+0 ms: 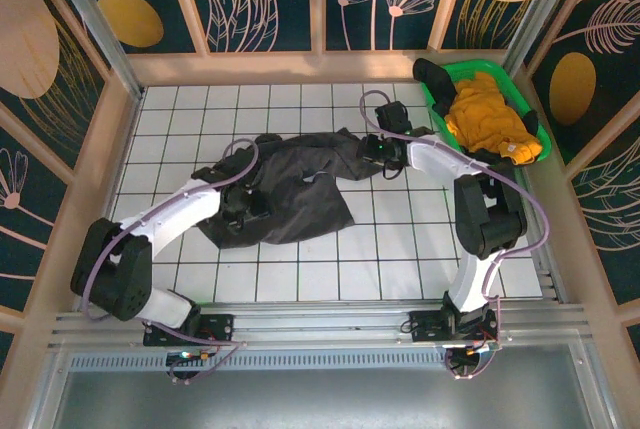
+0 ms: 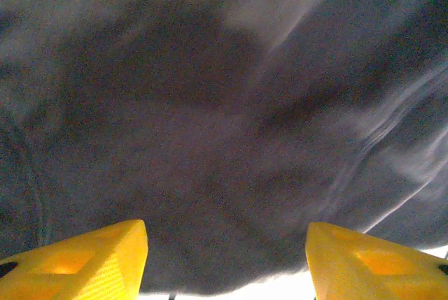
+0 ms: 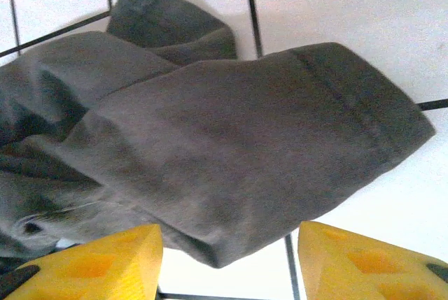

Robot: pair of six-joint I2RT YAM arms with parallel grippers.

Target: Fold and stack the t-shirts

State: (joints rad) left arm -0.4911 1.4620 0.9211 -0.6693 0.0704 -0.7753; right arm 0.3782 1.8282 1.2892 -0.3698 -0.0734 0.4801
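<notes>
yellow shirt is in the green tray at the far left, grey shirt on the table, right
No: the tray holding the yellow shirt is at far right, as the top view shows; the grey shirt is on the table.

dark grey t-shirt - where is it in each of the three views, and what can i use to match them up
Top external: the dark grey t-shirt lies crumpled in the middle of the white table.
Left wrist: its cloth, close up, above the left gripper's fingers.
Right wrist: a hemmed sleeve points right, above the right gripper's fingers.
Shared landmark: the table's black grid lines, top external and right wrist.
</notes>
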